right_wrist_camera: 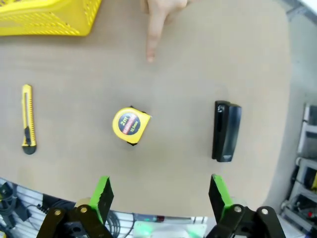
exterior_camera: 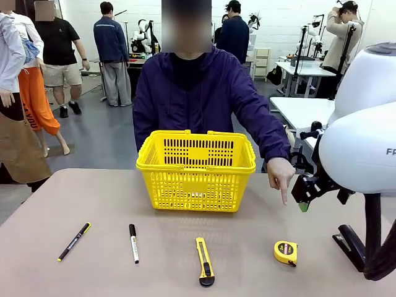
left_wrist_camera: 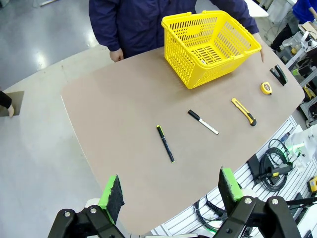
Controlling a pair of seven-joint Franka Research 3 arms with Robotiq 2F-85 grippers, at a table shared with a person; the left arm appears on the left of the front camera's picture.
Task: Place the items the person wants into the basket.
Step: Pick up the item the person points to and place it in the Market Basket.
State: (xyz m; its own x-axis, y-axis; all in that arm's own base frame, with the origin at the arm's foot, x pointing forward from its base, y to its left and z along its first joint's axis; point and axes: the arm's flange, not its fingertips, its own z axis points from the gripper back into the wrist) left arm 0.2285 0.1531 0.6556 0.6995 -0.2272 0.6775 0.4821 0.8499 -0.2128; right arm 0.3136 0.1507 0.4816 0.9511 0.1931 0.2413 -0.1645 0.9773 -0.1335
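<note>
The yellow basket (exterior_camera: 196, 185) stands at mid-table in front of the person, whose hand (exterior_camera: 281, 176) points a finger down toward the yellow-and-black tape measure (exterior_camera: 285, 252). The black stapler (exterior_camera: 351, 246) lies right of it, the black pen (exterior_camera: 74, 241) far left. My right gripper (right_wrist_camera: 161, 196) hangs open above the table's near edge, the tape measure (right_wrist_camera: 131, 125) and stapler (right_wrist_camera: 226, 131) ahead of its fingers and the pointing finger (right_wrist_camera: 154, 34) beyond. My left gripper (left_wrist_camera: 171, 187) is open, high over the table's left end, with the pen (left_wrist_camera: 165, 143) below.
A white marker (exterior_camera: 133, 243) and a yellow utility knife (exterior_camera: 205, 262) lie along the near side between pen and tape measure. The right arm's white housing (exterior_camera: 365, 142) looms at the right. People stand in the background. Cables (left_wrist_camera: 272, 166) hang below the table's edge.
</note>
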